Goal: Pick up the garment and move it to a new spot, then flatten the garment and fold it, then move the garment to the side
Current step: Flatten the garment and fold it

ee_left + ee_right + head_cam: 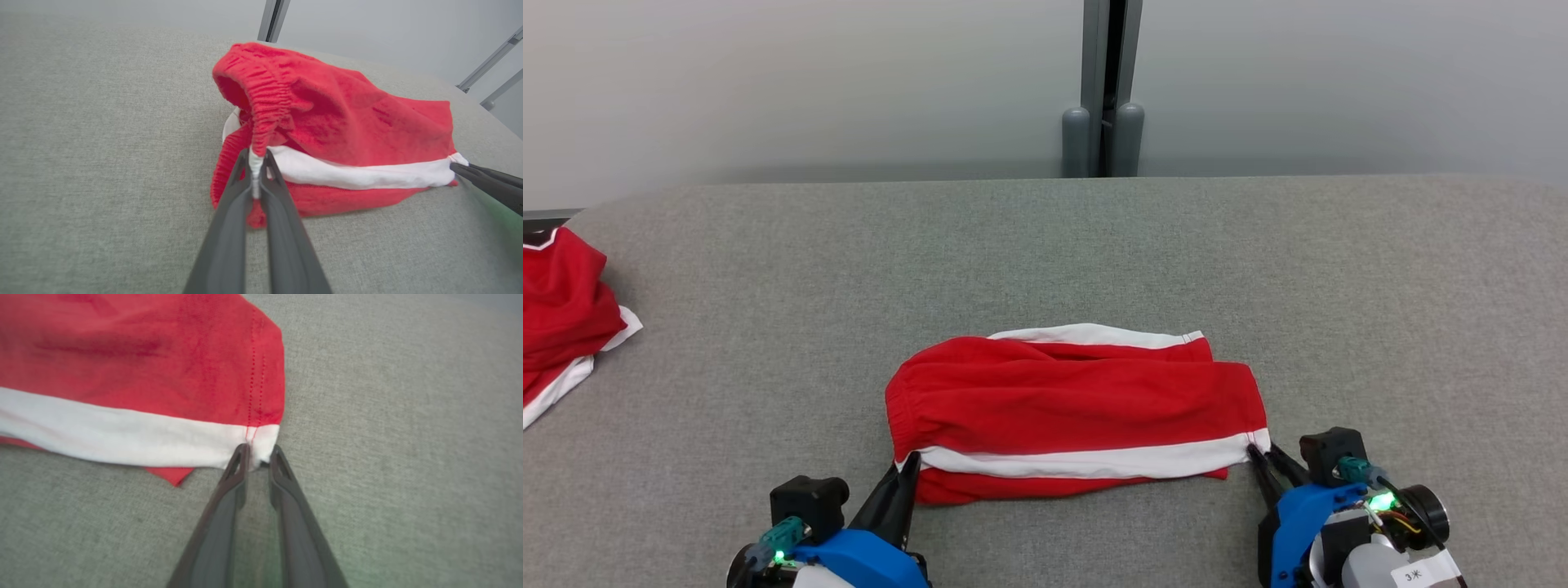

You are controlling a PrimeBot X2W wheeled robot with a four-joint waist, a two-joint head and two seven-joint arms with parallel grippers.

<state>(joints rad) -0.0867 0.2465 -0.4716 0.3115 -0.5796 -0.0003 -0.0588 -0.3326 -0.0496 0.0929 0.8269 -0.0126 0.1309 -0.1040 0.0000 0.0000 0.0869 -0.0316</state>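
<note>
Two hands, head view: red shorts (1078,400) with white stripes lie mid-table (1045,245), toward the near edge; left hand (911,461) at near-left waistband corner, right hand (1262,453) at near-right hem corner. Left wrist view: left hand clamped on the waistband's white stripe. Right wrist view: right hand narrow, nipping the white hem corner.

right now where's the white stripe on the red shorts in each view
Head view: white stripe low centre, along the near side of the red shorts, between left tool and right tool.
Left wrist view: stripe runs centre to right, from the left tool.
Right wrist view: stripe crosses the left half, ending at the right tool.
Shared landmark: the stripe's hem corner at the right tool.
</note>
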